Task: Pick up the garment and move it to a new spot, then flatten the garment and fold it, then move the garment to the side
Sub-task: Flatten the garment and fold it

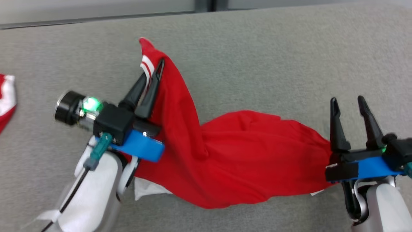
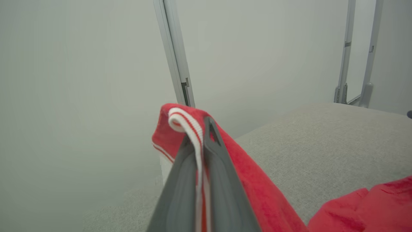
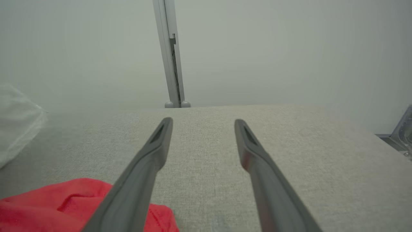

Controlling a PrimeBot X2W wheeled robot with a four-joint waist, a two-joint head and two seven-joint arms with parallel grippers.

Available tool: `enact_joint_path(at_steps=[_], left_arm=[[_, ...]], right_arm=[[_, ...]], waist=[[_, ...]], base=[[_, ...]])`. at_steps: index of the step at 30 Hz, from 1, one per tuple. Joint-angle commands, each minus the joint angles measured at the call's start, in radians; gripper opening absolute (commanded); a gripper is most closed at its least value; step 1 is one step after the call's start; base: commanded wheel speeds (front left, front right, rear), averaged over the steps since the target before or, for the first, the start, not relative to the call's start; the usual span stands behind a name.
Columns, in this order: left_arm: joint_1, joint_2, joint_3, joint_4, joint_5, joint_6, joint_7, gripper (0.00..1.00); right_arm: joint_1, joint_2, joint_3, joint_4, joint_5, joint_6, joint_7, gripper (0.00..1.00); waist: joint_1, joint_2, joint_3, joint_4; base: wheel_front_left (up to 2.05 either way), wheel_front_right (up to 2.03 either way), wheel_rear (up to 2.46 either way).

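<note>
The garment [image 1: 231, 158] is red with a white-striped trim and lies rumpled across the grey surface. My left gripper [image 1: 154, 69] is shut on its striped edge and lifts that end above the surface, so cloth hangs down from the fingers toward the heap. In the left wrist view the white trim [image 2: 188, 124] curls over the fingertips, clamped between both dark fingers [image 2: 222, 167]. My right gripper [image 1: 347, 102] stands open at the garment's right end with nothing between its fingers. The right wrist view shows a red fold [image 3: 64, 206] low beside the left finger [image 3: 151, 158].
The grey padded surface [image 1: 273, 64] stretches wide behind and to the right of the cloth. Another red-and-white cloth [image 1: 5, 96] lies at the far left edge. A white bundle [image 3: 16, 125] sits at the left in the right wrist view. A wall with metal posts [image 3: 170, 54] backs the surface.
</note>
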Motion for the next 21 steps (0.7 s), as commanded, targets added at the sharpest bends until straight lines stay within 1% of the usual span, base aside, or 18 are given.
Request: enact_joint_path(at_steps=[1, 4, 12, 17, 21], left_arm=[[-0.044, 0.004, -0.006, 0.021, 0.002, -0.006, -0.006, 0.00], [-0.089, 0.008, -0.009, 0.054, 0.008, -0.011, -0.010, 0.00], [-0.240, 0.016, -0.008, 0.221, -0.004, -0.025, -0.040, 0.00], [-0.329, 0.019, -0.012, 0.342, -0.011, -0.029, -0.067, 0.00], [-0.393, 0.010, -0.020, 0.437, -0.021, -0.032, -0.088, 0.00]], right_arm=[[-0.024, -0.007, -0.005, -0.009, 0.011, 0.000, -0.005, 1.00], [-0.031, -0.006, -0.007, -0.011, 0.009, 0.000, -0.005, 1.00], [-0.061, -0.010, -0.003, -0.020, 0.014, 0.000, -0.004, 1.00], [-0.074, -0.010, 0.000, -0.024, 0.016, 0.000, -0.004, 1.00], [-0.078, -0.011, 0.004, -0.020, 0.016, 0.000, -0.004, 1.00]], waist=[[-0.0001, -0.0001, 0.015, -0.016], [-0.0001, -0.0001, 0.032, -0.035], [-0.0001, -0.0001, 0.074, -0.092], [-0.0001, -0.0001, 0.089, -0.110], [-0.0001, -0.0001, 0.096, -0.119]], base=[[0.00, 0.00, 0.00], [0.00, 0.00, 0.00], [0.00, 0.00, 0.00], [0.00, 0.00, 0.00], [0.00, 0.00, 0.00]])
